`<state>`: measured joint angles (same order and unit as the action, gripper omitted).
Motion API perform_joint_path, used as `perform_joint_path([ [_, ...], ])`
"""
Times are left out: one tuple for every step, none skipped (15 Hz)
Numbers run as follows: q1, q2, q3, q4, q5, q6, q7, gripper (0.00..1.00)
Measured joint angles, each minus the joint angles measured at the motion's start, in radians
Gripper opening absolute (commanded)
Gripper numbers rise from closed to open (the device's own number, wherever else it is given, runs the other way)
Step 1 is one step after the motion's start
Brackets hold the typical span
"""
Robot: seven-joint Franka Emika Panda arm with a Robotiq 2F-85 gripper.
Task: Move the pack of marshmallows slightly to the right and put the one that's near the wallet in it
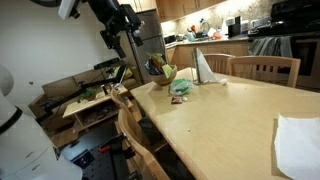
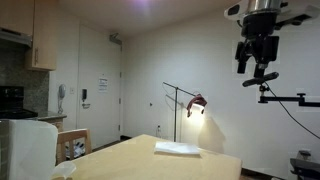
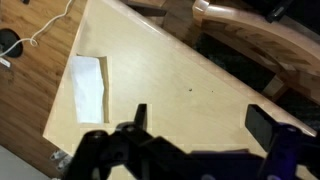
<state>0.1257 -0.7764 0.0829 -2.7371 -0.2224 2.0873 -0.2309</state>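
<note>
The gripper (image 3: 203,122) hangs high above the table (image 3: 170,70) with its jaws spread wide and nothing between them. In the wrist view only bare light wood and a white sheet of paper (image 3: 88,85) near the table edge lie under it, and a wooden chair (image 3: 262,35) stands at the far side. In an exterior view the pack of marshmallows (image 1: 180,87) lies flat on the table, apart from the gripper, just beside a tan bowl (image 1: 163,72) and near a white pointed napkin (image 1: 204,66) that stands upright.
</note>
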Motion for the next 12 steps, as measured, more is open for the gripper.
perform_joint_path([
  [0.017, 0.007, -0.016, -0.002, 0.0, 0.02, -0.046, 1.0],
  [0.026, 0.018, -0.026, -0.002, -0.003, 0.022, -0.073, 1.0],
  [0.027, 0.033, -0.028, -0.002, -0.009, 0.016, -0.083, 1.0],
  [0.022, 0.044, -0.03, -0.002, -0.02, 0.004, -0.081, 1.0],
  [0.014, 0.049, -0.031, -0.001, -0.03, -0.004, -0.081, 1.0],
  [0.008, 0.051, -0.031, -0.001, -0.033, -0.007, -0.081, 1.0],
  [0.006, 0.051, -0.031, -0.001, -0.034, -0.008, -0.081, 1.0],
  [0.005, 0.051, -0.031, -0.001, -0.034, -0.009, -0.081, 1.0],
  [0.005, 0.051, -0.031, -0.001, -0.034, -0.01, -0.081, 1.0],
  [0.005, 0.051, -0.031, -0.001, -0.034, -0.01, -0.081, 1.0],
  [0.007, 0.054, -0.031, -0.001, -0.034, -0.01, -0.082, 1.0],
  [0.013, 0.061, -0.031, -0.001, -0.033, -0.01, -0.084, 1.0],
])
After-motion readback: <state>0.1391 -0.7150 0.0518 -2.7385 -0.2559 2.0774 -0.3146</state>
